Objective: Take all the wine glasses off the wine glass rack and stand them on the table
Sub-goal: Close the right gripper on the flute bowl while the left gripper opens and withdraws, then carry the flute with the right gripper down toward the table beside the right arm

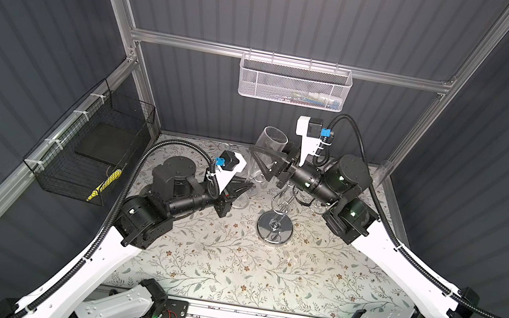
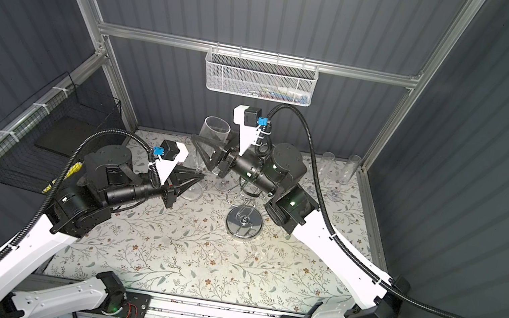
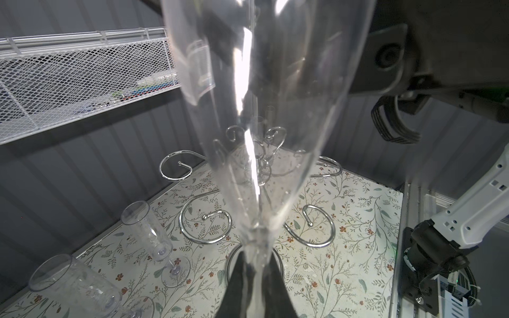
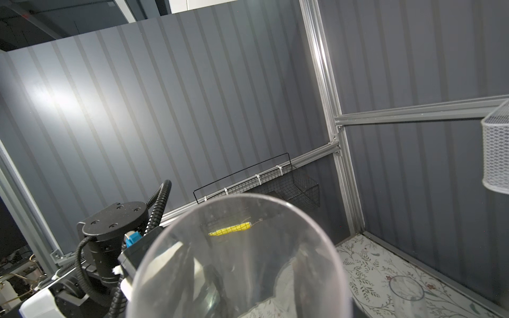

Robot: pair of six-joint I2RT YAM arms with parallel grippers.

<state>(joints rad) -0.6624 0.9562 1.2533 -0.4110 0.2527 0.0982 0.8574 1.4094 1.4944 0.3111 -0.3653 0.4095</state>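
The wine glass (image 1: 269, 144) (image 2: 213, 131), a tall clear flute, is held upright in the air to the left of the wine glass rack (image 1: 274, 229) (image 2: 244, 223), apart from its curled chrome arms (image 3: 205, 228). My left gripper (image 1: 250, 185) (image 2: 200, 177) (image 3: 256, 278) is shut on the thin stem just above the foot. My right gripper (image 1: 257, 164) (image 2: 202, 154) (image 4: 242, 302) reaches in from the right, one finger on each side of the bowl (image 4: 239, 261). Its fingers sit close to the glass wall, and whether they touch it does not show.
Two more clear glasses (image 2: 350, 168) (image 3: 146, 228) stand at the back right of the floral table (image 1: 226, 268). A white mesh basket (image 1: 294, 85) hangs on the back rail. A black wire basket (image 1: 96, 146) hangs on the left wall.
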